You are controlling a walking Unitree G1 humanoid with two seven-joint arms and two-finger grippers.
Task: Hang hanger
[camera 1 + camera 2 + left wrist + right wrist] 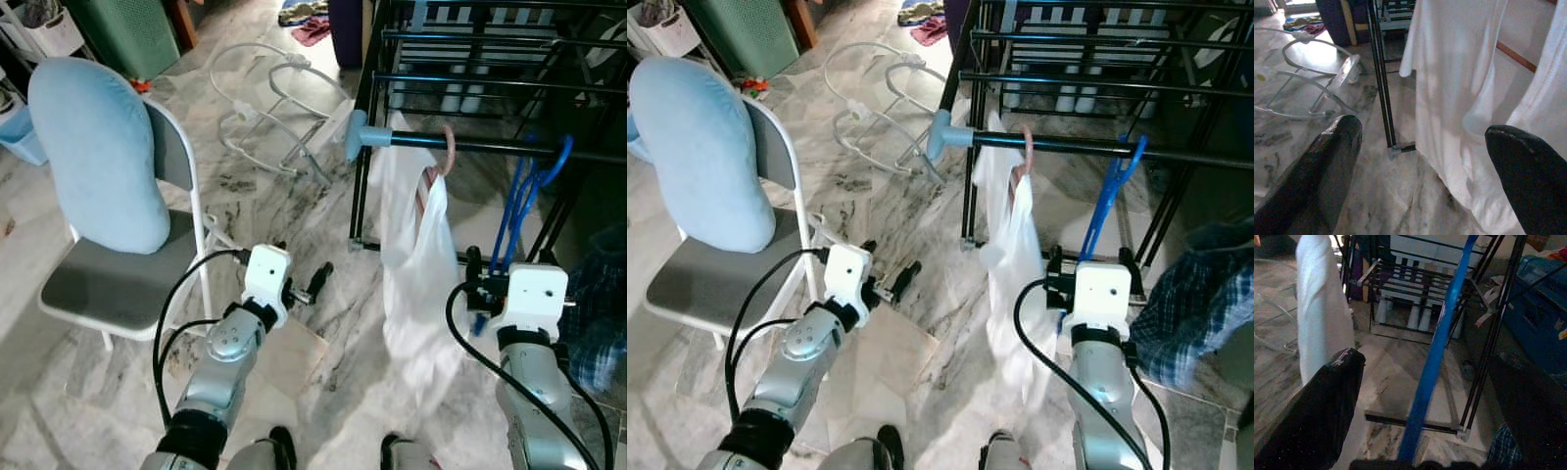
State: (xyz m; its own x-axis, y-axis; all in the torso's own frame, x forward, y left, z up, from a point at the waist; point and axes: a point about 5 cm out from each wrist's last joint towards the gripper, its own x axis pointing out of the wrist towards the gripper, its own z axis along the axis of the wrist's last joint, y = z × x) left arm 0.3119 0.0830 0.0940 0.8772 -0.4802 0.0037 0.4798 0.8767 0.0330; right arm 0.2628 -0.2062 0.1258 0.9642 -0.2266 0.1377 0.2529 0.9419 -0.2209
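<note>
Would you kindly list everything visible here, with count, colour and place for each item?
Drying rack: one, black, ahead on the right.
White garment: one, hanging from the rack's front bar on a pink hanger.
Blue hanger: one, hooked on the same bar, right of the garment.
Folding chair: one, grey seat, on the left.
Cushion: one, light blue, leaning on the chair back.
White tube frame: one, on the floor beyond the chair.
Plaid cloth: one, blue, far right.
Left gripper: open, low beside the chair.
Right gripper: open, around the blue hanger.
</note>
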